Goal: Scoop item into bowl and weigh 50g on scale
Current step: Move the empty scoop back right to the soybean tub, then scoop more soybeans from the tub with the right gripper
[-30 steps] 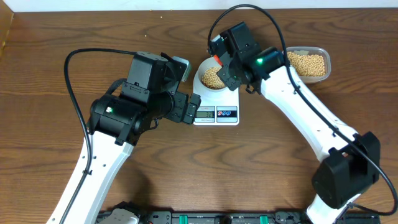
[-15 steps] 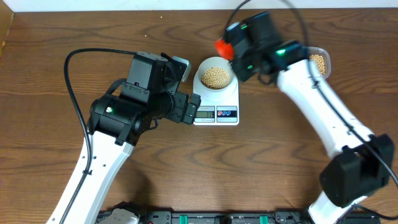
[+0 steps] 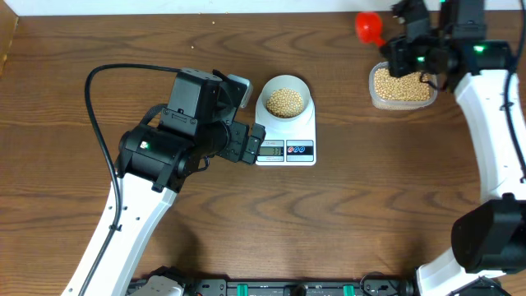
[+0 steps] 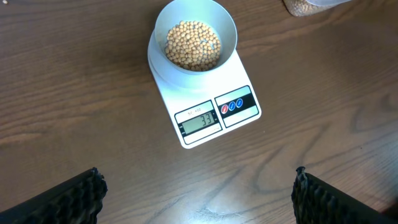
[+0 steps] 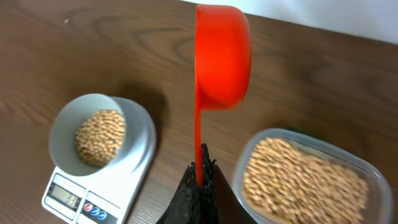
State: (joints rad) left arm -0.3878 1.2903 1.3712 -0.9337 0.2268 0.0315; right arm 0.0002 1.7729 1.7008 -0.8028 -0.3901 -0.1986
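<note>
The pale bowl (image 3: 285, 95) sits on the white scale (image 3: 297, 131) and holds tan beans (image 3: 284, 102). In the left wrist view the scale (image 4: 242, 78) has its display (image 4: 198, 121) reading 33, with the bowl (image 4: 227, 34) and its beans (image 4: 192, 45) on top. My left gripper (image 4: 198, 193) is open and empty, hovering over bare table to the left of the scale. My right gripper (image 5: 200, 177) is shut on the handle of a red scoop (image 5: 222, 53), held between the scale (image 5: 134, 168) and the clear tub of beans (image 5: 305, 183). In the overhead view the scoop (image 3: 369, 26) is at the tub's far left corner.
The clear plastic tub (image 3: 402, 84) stands at the back right of the wooden table. The left arm's black cable (image 3: 103, 140) loops over the table's left side. The white back edge of the table lies just beyond the scoop.
My right arm has carried the red scoop from over the bowl to the right and back, to beside the tub. The bowl shows its beans uncovered. The left arm has not moved.
</note>
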